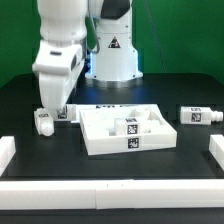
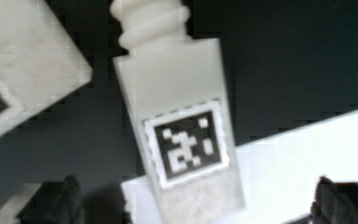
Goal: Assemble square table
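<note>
Gripper [image 1: 55,110] hovers by the square tabletop [image 1: 100,142] corner, a leg [image 1: 43,122] near it, second leg [image 1: 197,115] way over on the exterior view's right.

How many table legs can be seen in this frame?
4 certain: left leg at the exterior view's far left; middle leg beside it, under the end effector; right leg at the far right. A fourth lies on the tabletop.

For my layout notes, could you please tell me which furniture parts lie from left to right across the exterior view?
Short chunky white plastic leg → white square plastic slab with raised rim → second white tagged leg, lying on its side.
</note>
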{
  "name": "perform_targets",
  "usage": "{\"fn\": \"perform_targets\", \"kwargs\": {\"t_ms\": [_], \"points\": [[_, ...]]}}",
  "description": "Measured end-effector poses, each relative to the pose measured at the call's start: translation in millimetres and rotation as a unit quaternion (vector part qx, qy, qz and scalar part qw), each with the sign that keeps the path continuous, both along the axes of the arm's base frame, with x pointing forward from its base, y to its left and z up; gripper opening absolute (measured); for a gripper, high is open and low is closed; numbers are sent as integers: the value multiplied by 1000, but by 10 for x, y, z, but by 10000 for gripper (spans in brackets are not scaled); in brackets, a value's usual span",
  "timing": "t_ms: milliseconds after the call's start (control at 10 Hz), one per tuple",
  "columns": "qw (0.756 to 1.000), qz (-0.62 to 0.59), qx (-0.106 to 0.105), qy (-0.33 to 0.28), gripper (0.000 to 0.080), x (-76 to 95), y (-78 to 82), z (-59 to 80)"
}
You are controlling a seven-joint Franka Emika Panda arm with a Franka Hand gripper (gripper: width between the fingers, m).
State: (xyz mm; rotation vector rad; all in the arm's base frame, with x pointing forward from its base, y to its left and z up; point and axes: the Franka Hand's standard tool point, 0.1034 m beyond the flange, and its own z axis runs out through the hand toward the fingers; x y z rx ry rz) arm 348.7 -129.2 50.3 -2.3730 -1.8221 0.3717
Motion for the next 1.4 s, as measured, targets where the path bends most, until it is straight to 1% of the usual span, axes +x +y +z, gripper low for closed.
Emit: {"fn": "perform_targets", "kwargs": {"t_ms": [100, 200, 300, 400, 700, 800, 900, 1000, 1100, 1200, 1400], "points": [[999, -38, -9, 4, 648, 40, 27, 81], [996, -82, -27, 14, 649, 116, 112, 118], [995, -87, -32, 22, 649, 183, 180, 121], [996, -79, -29, 21, 649, 170, 163, 112], [995, -88, -31, 20, 649, 189, 165, 116], [991, -130, -38, 5, 649, 344, 150, 167], [980, -193, -35, -2, 649, 516, 152, 141], [970, -243, -28, 2, 649, 660, 139, 77], [964, -262, -24, 38, 649, 715, 89, 82], [965, -258, -24, 29, 649, 770, 85, 76], [965, -258, -23, 32, 649, 740, 99, 67]]}}
